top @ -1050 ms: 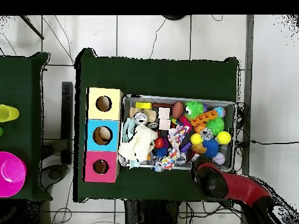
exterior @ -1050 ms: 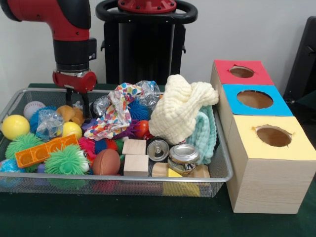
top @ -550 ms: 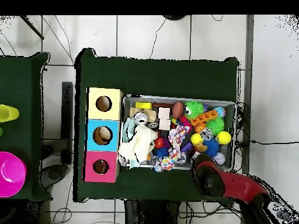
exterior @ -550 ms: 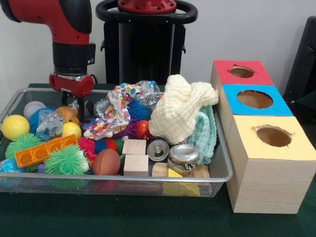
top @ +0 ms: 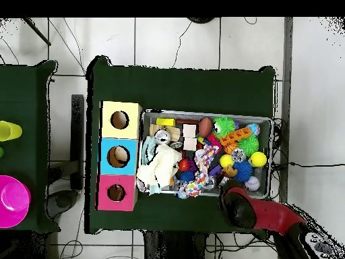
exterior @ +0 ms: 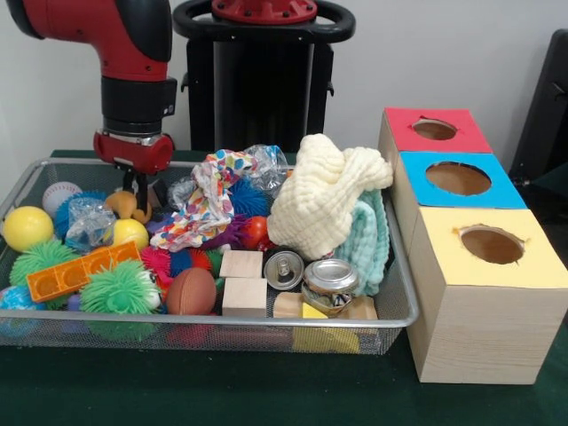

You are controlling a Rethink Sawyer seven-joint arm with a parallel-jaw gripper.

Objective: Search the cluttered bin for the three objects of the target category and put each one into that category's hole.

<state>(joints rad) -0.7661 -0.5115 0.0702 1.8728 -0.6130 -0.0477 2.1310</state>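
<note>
Gripper (exterior: 138,197) points straight down into the wire bin (exterior: 395,293); whether it grips is unclear. Just beside it, a tan rounded toy (exterior: 122,204), axis indistinct.

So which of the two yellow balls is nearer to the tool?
The smaller yellow ball, beside the crinkled plastic, just below the tool. The other yellow ball sits apart, at the bin's end wall.

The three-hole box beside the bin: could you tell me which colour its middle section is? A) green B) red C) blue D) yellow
C: in the front view the blue section sits between the red section and the yellow section.
</note>
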